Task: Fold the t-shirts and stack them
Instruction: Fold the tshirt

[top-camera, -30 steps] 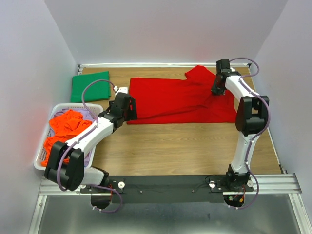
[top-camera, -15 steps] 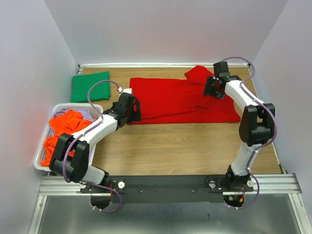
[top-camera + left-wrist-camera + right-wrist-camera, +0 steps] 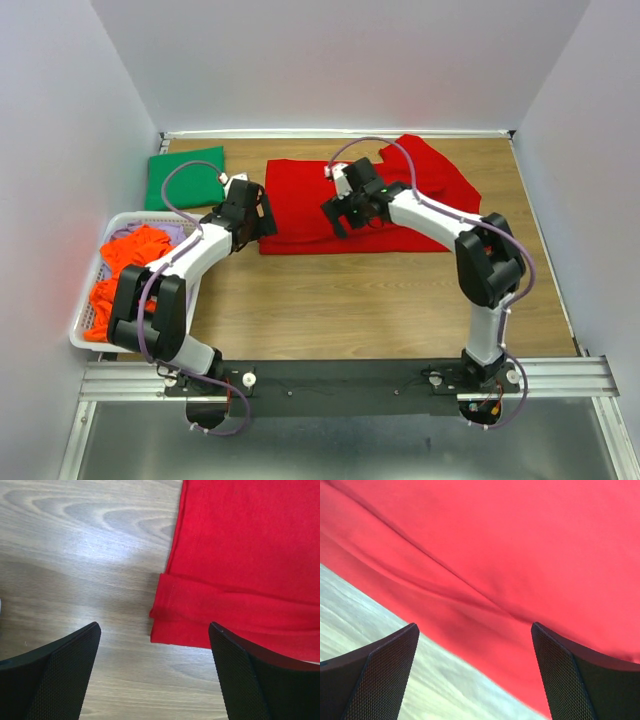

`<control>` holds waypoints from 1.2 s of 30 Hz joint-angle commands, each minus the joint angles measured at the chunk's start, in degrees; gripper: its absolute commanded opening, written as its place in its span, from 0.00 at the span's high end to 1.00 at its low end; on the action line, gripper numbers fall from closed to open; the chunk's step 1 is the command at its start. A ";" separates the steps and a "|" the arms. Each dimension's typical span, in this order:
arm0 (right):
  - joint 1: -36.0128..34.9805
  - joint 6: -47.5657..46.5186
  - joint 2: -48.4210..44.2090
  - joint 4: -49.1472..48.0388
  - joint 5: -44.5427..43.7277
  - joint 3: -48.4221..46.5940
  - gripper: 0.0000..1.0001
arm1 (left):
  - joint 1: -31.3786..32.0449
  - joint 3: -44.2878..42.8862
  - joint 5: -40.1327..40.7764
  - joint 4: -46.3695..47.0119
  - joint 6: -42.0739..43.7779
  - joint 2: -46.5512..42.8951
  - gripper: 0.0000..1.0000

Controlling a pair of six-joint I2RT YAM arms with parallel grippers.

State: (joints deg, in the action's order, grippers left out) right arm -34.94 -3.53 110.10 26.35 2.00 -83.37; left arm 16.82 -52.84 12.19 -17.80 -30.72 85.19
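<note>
A bright red t-shirt [image 3: 300, 190] lies spread across the back half of the wooden table, one sleeve bunched at the far right. My left gripper [image 3: 264, 217] hovers at its left edge, open and holding nothing. In the left wrist view the shirt's doubled-over front corner [image 3: 210, 615] lies just ahead of the black fingers [image 3: 60, 675]. My right gripper [image 3: 338, 215] is open over the shirt's middle, near its front edge, with red cloth [image 3: 520, 540] below it. A folded dark green t-shirt [image 3: 185, 178] lies at the back left. Orange t-shirts [image 3: 125, 262] and a bit of lavender cloth [image 3: 178, 232] fill the basket.
The white slatted basket [image 3: 78, 325] stands at the table's left edge beside my left arm. Pale walls close in the back and both sides. Bare wood [image 3: 370, 300] stretches between the red shirt and the arm bases.
My right gripper let go of the cloth, opened wide and swung from the shirt's far right to its middle. The left gripper opened a little further and shifted slightly back along the left edge.
</note>
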 commanded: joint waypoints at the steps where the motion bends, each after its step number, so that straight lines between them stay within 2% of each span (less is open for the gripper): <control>1: -3.64 -6.49 4.15 -2.00 0.29 -3.98 0.00 | -0.82 -1.83 0.21 -1.97 -0.48 -1.51 0.02; 16: -7.16 -8.95 12.32 -2.09 -1.65 -9.26 0.00 | -1.09 -2.71 2.05 -6.45 -1.10 -8.19 0.01; 24: -7.16 -8.69 14.70 -3.84 -8.41 -11.28 0.00 | -1.17 -3.06 0.82 -7.25 -1.71 -11.62 0.02; 36: -5.68 -9.66 17.59 -7.01 -17.29 -16.11 0.00 | -1.00 -2.18 -2.25 -6.20 0.39 -11.97 0.02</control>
State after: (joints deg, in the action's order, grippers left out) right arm -41.65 -12.75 124.33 21.98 -10.44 -96.40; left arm 16.08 -54.65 11.81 -24.01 -31.33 74.43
